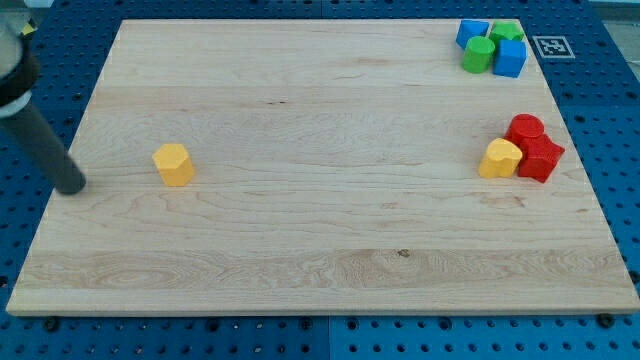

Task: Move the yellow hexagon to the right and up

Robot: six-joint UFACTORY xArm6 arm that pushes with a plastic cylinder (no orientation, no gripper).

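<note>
The yellow hexagon (174, 164) lies on the wooden board (320, 230) at the view's left, about mid-height. My dark rod comes down from the view's upper left, and my tip (72, 185) rests on the board near its left edge. The tip is to the left of the yellow hexagon and slightly lower, apart from it by a clear gap.
At the view's right a second yellow block (500, 159) touches two red blocks (526, 130) (541, 159). In the top right corner stand two blue blocks (472, 32) (511, 58) and two green blocks (479, 54) (507, 32). A marker tag (549, 46) lies beside them.
</note>
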